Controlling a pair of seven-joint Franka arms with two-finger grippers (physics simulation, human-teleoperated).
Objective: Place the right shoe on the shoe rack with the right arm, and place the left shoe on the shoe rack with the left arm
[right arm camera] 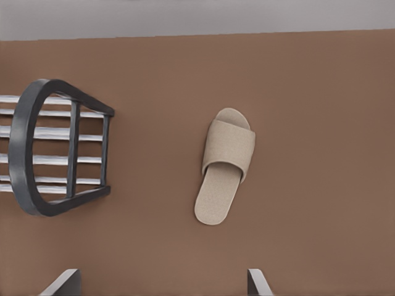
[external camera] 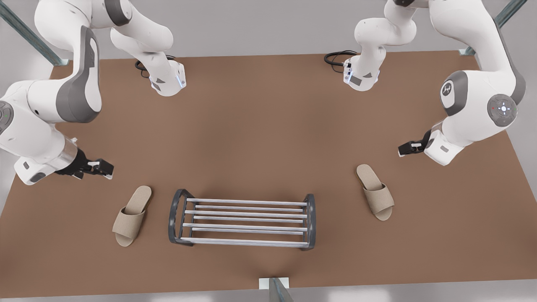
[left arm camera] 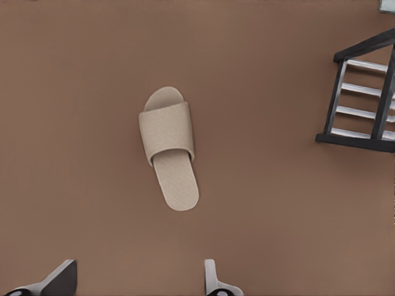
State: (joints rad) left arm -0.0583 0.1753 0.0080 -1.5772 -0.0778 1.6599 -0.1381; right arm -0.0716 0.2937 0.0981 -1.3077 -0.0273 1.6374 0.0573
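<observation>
Slippers waiting on the tabletop point(external camera: 260, 126), nothing racked yet.
In the front view, the right shoe point(external camera: 132, 216) is lying at the shoe rack's point(external camera: 243, 202) 9 o'clock and the left shoe point(external camera: 375, 191) at 2 o'clock. The right claw point(external camera: 100, 167) and left claw point(external camera: 406, 147) are hovering nearby, both released.

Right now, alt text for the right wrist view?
A tan slipper, the right shoe, lies flat on the brown table ahead of the open right gripper. One dark end frame of the shoe rack stands beside the slipper, apart from it, its silver bars bare.
</observation>
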